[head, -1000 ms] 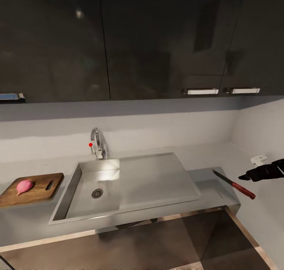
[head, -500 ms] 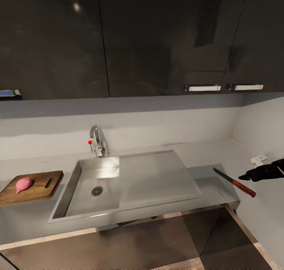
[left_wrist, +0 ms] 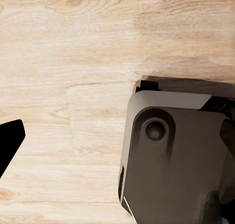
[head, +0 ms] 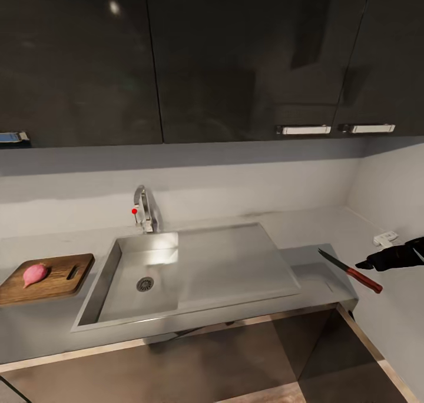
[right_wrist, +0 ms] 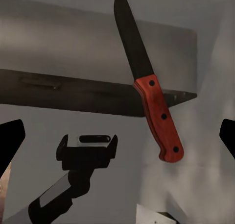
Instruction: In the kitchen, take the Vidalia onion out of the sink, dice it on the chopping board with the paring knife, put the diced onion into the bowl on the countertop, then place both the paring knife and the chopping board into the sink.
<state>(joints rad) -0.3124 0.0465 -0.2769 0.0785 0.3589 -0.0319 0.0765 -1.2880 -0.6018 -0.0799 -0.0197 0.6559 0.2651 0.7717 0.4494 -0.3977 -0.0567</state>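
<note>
The small pinkish Vidalia onion with its pointed tip already lies on the brown wooden chopping board, a rounded-corner rectangle with a slot-shaped handle hole, which sits on the countertop well to the left of the rectangular grey steel sink; that placement suggests the onion is staged for cutting and the tool is what is wanted next. The slim paring knife, dark pointed blade and riveted reddish handle, lies flat on the glossy grey slab just right of the sink's flat drainboard, its handle pointing out past the slab's right end toward the black right gripper, which hovers just beside the handle and apart from it. In the right wrist view the knife sits between the two dark fingertips at the frame edges, so the jaws stand wide apart and hold nothing, lined up, as I judge it, for a grasp on the handle rather than the blade. The left wrist view looks down on pale wood-grain floor and part of the robot's own dark body; one dark fingertip shows, but how far the left gripper's jaws are spread I cannot tell. The sink basin with its round drain, chrome tap and red knob has nothing in it.
</note>
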